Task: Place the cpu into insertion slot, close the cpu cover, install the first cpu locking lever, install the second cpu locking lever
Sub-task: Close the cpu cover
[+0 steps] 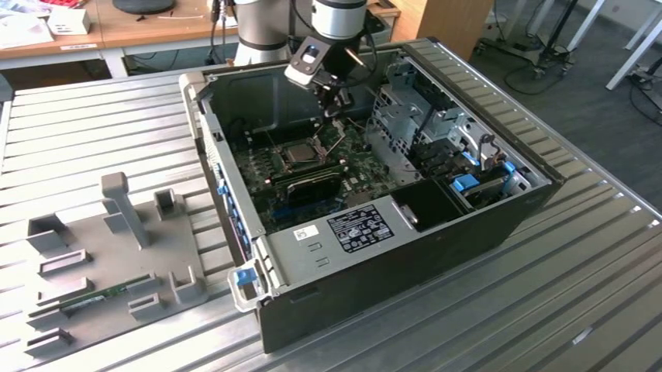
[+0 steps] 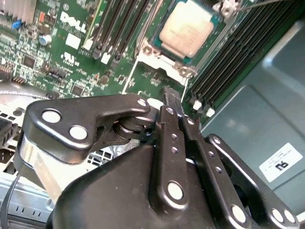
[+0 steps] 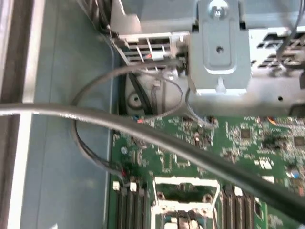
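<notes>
Cpu (image 2: 186,29) is lying clear of the gripper (image 2: 170,98), whose fingers (image 2: 167,143) are pressing together on nothing over the green motherboard (image 2: 71,57), just short of the insertion slot (image 2: 162,59) holding it, inside the open computer case (image 1: 414,263) on the slatted table (image 1: 579,310).

The cpu (image 2: 186,32) has a matt grey metal top, the motherboard (image 2: 152,71) looks glossy green, and the gripper (image 2: 170,95) is smooth, shiny black.
</notes>
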{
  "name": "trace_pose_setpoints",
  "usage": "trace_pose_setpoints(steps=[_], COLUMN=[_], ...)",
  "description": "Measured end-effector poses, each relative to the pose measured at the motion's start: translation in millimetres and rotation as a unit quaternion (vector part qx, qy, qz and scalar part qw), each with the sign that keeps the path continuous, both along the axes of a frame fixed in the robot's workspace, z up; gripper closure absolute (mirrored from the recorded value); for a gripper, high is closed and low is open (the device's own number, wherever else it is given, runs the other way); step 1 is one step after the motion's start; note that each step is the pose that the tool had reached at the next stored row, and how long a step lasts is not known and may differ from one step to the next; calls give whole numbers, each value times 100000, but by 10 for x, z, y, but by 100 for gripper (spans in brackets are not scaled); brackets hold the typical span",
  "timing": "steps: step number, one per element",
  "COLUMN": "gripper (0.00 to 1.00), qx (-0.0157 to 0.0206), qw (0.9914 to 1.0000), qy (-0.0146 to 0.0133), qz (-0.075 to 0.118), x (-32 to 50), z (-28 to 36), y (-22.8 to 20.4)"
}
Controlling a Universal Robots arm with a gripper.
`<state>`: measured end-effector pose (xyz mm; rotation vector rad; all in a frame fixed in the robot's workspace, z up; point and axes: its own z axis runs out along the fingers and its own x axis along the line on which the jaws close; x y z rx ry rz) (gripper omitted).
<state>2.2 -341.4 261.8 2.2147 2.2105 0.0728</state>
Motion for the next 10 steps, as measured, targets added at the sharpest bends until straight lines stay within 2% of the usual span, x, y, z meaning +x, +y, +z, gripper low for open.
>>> trace_pose_setpoints(steps=[10], gripper=[89], qx=[6], qw=[100000], qy=[-2], qz=[-1], x=[205], z=[-4], y=[0])
